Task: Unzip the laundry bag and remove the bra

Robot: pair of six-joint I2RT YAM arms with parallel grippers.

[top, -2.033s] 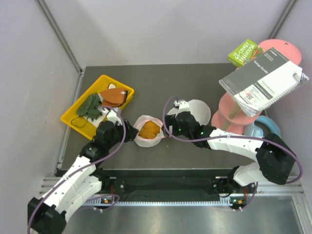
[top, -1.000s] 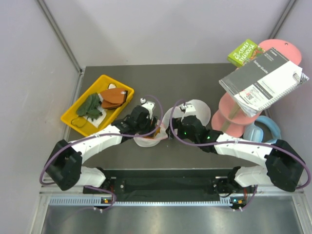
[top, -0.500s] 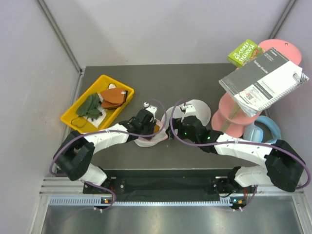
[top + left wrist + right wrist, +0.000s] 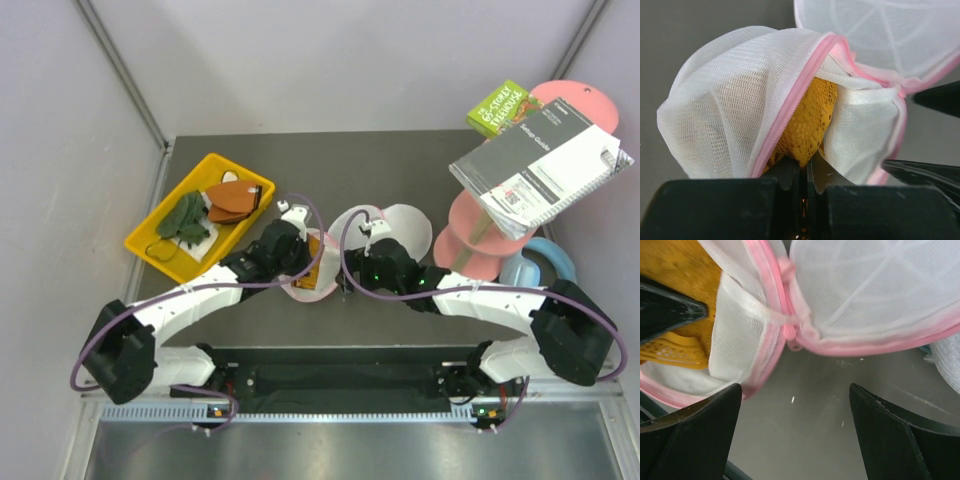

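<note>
At the bottom of the left wrist view the left fingers [image 4: 786, 175] pinch shut on the bra [image 4: 807, 117], likely to draw it out through the unzipped mouth of the bag [image 4: 725, 100]. The right fingers [image 4: 690, 440] gape wide and empty beside the bag, mid-frame on the desk [image 4: 815, 410].

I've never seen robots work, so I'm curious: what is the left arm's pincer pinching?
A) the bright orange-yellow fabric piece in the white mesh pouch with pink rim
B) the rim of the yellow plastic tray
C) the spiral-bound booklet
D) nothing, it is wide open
A: in the left wrist view the left pincer is closed on the lower tip of the bright orange-yellow fabric piece, which pokes out of the unzipped white mesh pouch with pink rim.
</note>
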